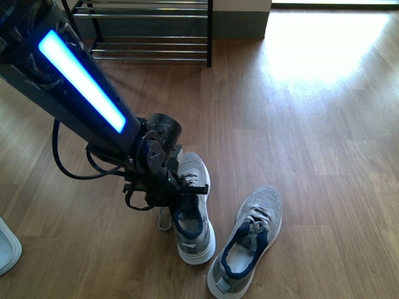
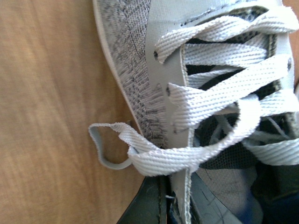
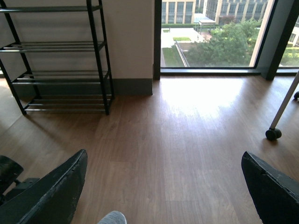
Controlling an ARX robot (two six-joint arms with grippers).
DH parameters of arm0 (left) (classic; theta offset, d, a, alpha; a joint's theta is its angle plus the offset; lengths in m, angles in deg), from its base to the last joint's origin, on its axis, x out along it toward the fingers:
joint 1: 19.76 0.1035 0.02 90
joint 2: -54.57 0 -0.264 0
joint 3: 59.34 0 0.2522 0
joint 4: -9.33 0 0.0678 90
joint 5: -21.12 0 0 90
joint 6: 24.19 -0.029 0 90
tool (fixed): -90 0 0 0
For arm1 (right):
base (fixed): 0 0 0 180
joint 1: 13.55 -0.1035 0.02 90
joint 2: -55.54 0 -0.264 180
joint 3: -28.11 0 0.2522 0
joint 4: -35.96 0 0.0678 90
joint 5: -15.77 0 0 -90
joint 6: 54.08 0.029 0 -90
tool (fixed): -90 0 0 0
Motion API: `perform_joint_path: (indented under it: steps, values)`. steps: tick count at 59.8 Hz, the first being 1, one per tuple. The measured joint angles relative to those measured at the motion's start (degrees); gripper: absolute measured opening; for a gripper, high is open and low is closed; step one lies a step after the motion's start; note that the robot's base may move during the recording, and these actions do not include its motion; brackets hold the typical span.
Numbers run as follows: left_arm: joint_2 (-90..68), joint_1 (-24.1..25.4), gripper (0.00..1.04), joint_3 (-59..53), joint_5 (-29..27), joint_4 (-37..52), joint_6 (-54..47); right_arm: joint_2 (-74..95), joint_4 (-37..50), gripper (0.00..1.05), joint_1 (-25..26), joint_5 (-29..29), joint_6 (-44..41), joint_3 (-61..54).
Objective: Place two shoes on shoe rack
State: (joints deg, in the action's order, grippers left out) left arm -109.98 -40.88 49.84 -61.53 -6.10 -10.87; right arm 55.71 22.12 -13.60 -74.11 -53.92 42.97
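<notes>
Wood floor (image 1: 324, 156) runs to a window (image 3: 210, 32); a castor (image 3: 273, 134) stands near it.

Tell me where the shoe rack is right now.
In the front view the shoe rack stands at the top left, against the wall, well beyond the left-hand grey sneaker.

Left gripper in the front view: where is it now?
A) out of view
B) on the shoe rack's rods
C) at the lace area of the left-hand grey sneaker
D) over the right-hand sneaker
C: the left gripper is down at the left-hand grey sneaker by its laces, apart from the other sneaker and the shoe rack.
</notes>
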Motion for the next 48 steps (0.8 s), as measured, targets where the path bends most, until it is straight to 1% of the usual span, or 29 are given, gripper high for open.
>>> perform_joint_path:
  steps: [10,13,16,18,20,25,34,38,40,44,48]
  values:
    - [9.68,1.88,0.02,-12.87,-7.3,8.55,-1.03,0.0,0.0,0.96,0.0,0.0,0.0,0.0]
    - [14.21,2.56,0.02,-18.03,-10.97,12.52,-2.6,0.0,0.0,0.96,0.0,0.0,0.0,0.0]
    - [18.27,3.15,0.02,-22.25,-12.37,15.76,-3.15,0.0,0.0,0.96,0.0,0.0,0.0,0.0]
    - [21.62,3.72,0.02,-25.38,-13.53,17.88,-3.74,0.0,0.0,0.96,0.0,0.0,0.0,0.0]
    - [26.25,4.13,0.02,-29.64,-15.89,21.05,-4.9,0.0,0.0,0.96,0.0,0.0,0.0,0.0]
    - [36.0,4.66,0.02,-38.05,-18.43,26.05,-5.31,0.0,0.0,0.96,0.0,0.0,0.0,0.0]
    - [53.27,4.5,0.02,-52.63,-23.41,32.87,-5.81,0.0,0.0,0.96,0.0,0.0,0.0,0.0]
    - [63.76,4.04,0.02,-59.87,-26.01,33.18,-5.73,0.0,0.0,0.96,0.0,0.0,0.0,0.0]
    - [69.24,3.45,0.02,-63.17,-28.15,33.05,-5.81,0.0,0.0,0.96,0.0,0.0,0.0,0.0]
    - [77.99,1.95,0.02,-67.49,-31.43,30.64,-5.86,0.0,0.0,0.96,0.0,0.0,0.0,0.0]
    - [87.86,-0.74,0.02,-71.82,-37.05,27.95,-7.58,0.0,0.0,0.96,0.0,0.0,0.0,0.0]
